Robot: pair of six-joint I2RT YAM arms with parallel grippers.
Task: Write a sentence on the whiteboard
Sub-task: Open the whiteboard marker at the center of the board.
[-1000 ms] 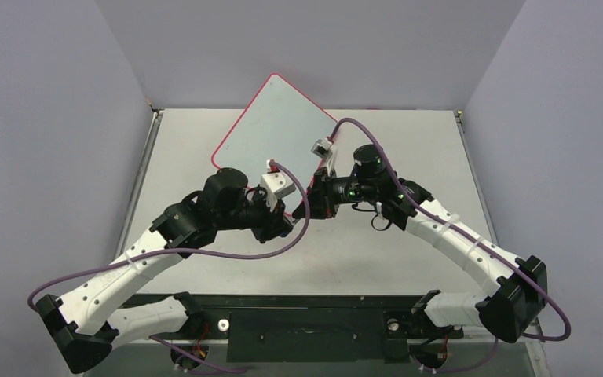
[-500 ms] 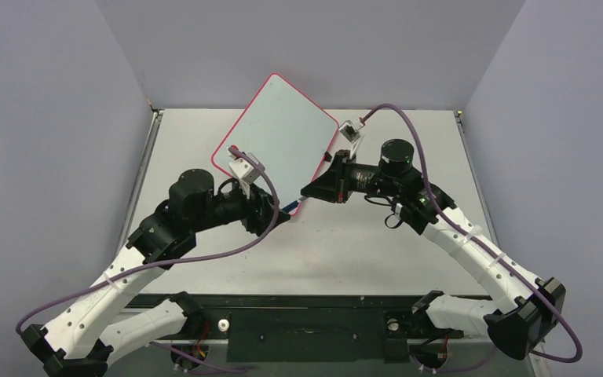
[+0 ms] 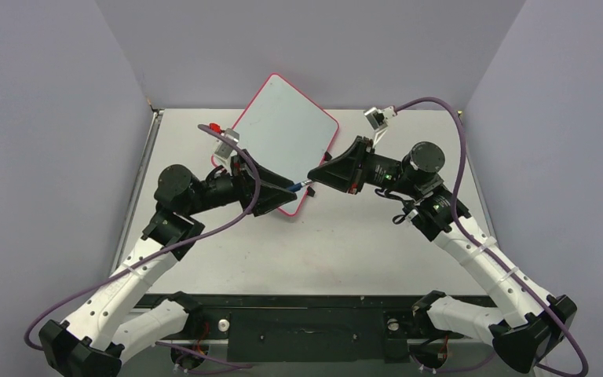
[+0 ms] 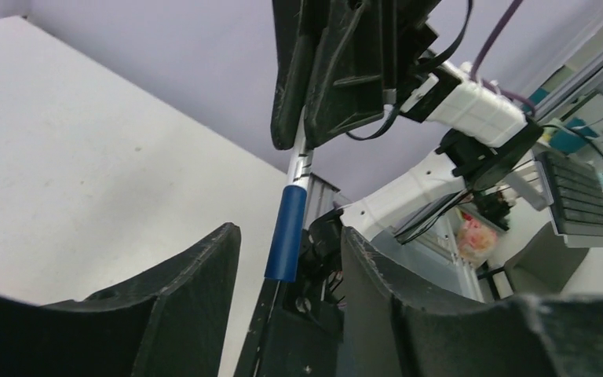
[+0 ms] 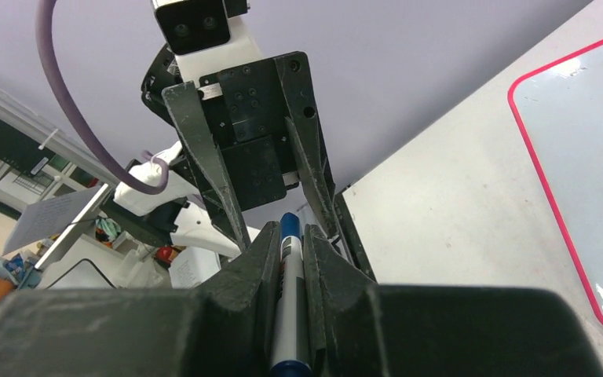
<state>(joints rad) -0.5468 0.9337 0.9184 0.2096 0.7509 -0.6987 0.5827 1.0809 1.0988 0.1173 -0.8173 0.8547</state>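
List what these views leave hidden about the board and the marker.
Near-left edge of the whiteboard: top view, covered by the left claw.
Most of the board's face: right wrist view, cut by the frame edge.
Barrel of the marker: right wrist view, buried between the fingers of the right claw.
Marker's far end: left wrist view, inside the right claw.

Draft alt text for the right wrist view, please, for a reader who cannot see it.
The right hand grips a blue-and-white marker, pointing it at the open left hand facing it. A red-rimmed whiteboard shows at right, its visible face blank.
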